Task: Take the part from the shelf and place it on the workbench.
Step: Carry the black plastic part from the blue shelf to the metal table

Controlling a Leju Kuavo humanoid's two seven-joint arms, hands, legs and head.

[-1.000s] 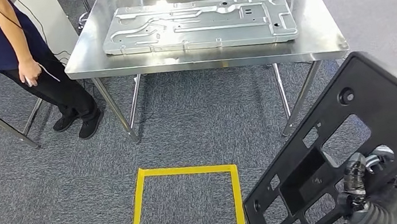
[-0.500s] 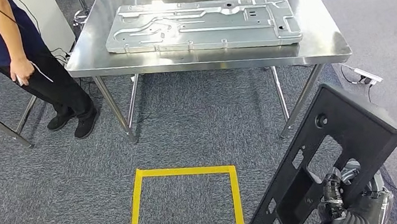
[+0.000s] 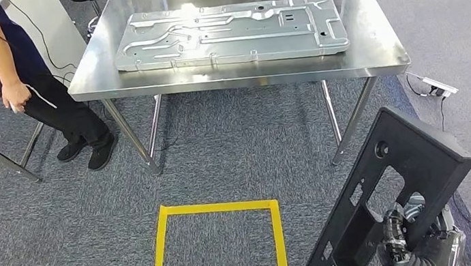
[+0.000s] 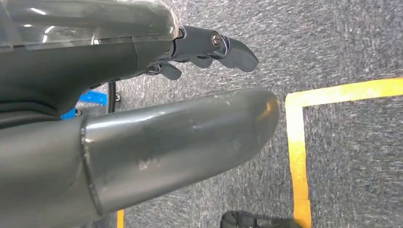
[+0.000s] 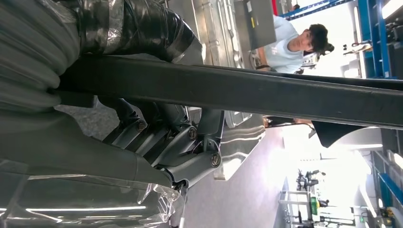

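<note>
At five o'clock in the head view, low by the frame's corner, the right hand (image 3: 406, 220) grips a black plastic panel (image 3: 393, 201), fingers hooked through one of its cut-outs. The panel stands tilted on edge above the grey carpet (image 3: 222, 155), its top corner leaning toward three o'clock, well apart from the bench (image 3: 380, 52). In the right wrist view the panel's edge (image 5: 266, 90) crosses in front of the hand (image 5: 157, 128), whose fingers wrap it from both sides. The left hand (image 4: 199, 52) hangs over the carpet holding nothing, thumb straight and dark fingers loosely extended, near a yellow tape line (image 4: 297, 142).

At twelve o'clock the steel bench carries a long stamped metal plate (image 3: 230, 34) lying flat. A yellow tape square (image 3: 217, 245) marks the floor at six o'clock, between the robot and the bench. At ten o'clock a person (image 3: 12, 73) in a dark blue top stands beside the bench's corner. A power strip (image 3: 436, 86) lies on the carpet at three o'clock.
</note>
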